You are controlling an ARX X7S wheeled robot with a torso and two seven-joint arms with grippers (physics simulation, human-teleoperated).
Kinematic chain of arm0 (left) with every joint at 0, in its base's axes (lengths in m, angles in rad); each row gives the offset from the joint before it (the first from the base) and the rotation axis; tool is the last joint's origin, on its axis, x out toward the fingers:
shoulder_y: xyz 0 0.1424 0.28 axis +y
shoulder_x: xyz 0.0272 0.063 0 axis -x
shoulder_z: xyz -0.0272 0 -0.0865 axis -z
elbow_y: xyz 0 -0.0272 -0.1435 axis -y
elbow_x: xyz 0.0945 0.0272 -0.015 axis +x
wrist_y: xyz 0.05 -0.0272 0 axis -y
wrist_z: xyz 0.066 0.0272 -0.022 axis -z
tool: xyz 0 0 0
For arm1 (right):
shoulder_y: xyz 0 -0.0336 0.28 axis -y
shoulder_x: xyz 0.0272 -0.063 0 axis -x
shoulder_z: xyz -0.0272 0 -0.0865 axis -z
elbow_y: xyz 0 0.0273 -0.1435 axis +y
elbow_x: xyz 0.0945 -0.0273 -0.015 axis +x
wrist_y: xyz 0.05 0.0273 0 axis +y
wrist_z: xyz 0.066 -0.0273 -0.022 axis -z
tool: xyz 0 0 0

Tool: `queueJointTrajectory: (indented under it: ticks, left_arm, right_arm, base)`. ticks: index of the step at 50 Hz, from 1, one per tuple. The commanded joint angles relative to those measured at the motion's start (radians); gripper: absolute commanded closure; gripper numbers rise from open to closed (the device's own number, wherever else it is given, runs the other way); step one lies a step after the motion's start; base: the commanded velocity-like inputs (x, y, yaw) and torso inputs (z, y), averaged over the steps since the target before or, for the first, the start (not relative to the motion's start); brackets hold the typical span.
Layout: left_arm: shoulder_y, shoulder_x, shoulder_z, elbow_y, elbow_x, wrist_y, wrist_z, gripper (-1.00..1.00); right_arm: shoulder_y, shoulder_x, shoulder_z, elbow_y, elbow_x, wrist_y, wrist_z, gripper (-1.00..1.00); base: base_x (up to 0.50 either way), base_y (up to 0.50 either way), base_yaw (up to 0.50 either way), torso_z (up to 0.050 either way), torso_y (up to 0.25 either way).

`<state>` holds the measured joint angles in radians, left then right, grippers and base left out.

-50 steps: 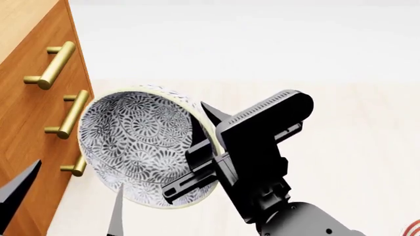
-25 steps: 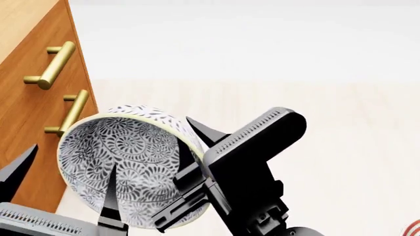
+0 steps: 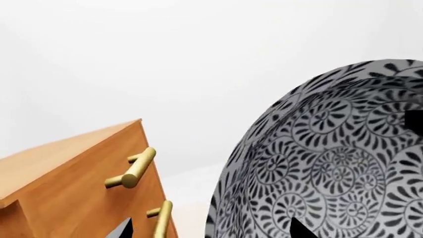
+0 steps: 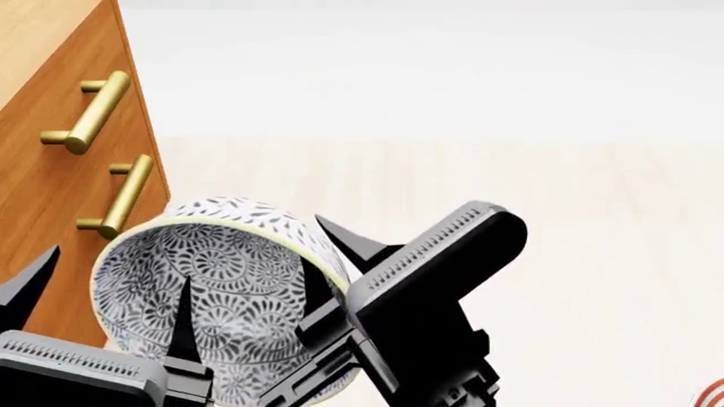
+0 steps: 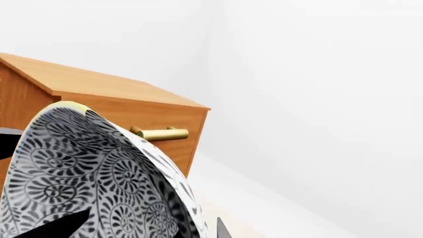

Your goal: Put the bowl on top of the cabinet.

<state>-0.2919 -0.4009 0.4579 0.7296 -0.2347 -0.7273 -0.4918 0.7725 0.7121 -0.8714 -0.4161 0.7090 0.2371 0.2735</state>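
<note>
Deep round white bowl with dense grey floral pattern and pale yellowish rim is off the floor, tilted so its opening faces the head camera, low in the head view and just beside the front of the tall orange-brown wooden cabinet. Right end effector is clamped on the bowl's rim on the side away from the cabinet: one pointed black finger lies outside the wall, the other finger is inside the bowl. Left end effector is at the bottom left of the head view with its pointed fingers spread apart; one finger stands in front of the bowl's interior, the other lies in front of the cabinet front; whether either touches the bowl cannot be told. Two brass-gold cylindrical bar handles project from the drawer fronts just above the bowl. In the right wrist view the bowl's patterned wall sits below the flat cabinet top. Pale light floor lies beyond. Edge of a flat white plate with red rings shows at the lower right corner, well apart from the bowl.
</note>
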Motion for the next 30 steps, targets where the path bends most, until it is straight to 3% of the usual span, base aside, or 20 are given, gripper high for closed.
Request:
queueJointTrajectory:
  ticks: [1, 3, 4, 30]
  left_arm:
    - [0.002, -0.007, 0.005, -0.022, -0.002, 0.018, 0.009, -1.00]
    - [0.002, -0.007, 0.005, -0.023, -0.003, 0.019, 0.011, -1.00]
    - [0.007, -0.006, 0.002, -0.019, 0.002, 0.024, 0.002, 1.00]
    - [0.007, -0.016, 0.014, 0.009, 0.001, 0.016, -0.002, 1.00]
  right_arm:
    - [-0.001, 0.001, 0.007, -0.002, -0.023, -0.006, -0.003, 1.00]
    - [-0.003, 0.001, 0.006, 0.000, -0.026, -0.007, -0.001, 1.00]
    - [-0.003, 0.001, 0.007, 0.000, -0.026, -0.007, -0.001, 1.00]
    - [0.004, 0.011, 0.011, -0.026, -0.024, 0.019, 0.025, 1.00]
  base:
    - [0.00, 0.00, 0.00, 0.000, 0.000]
    - [0.00, 0.00, 0.00, 0.000, 0.000]
    - [0.00, 0.00, 0.00, 0.000, 0.000]
    - [0.00, 0.00, 0.00, 0.000, 0.000]
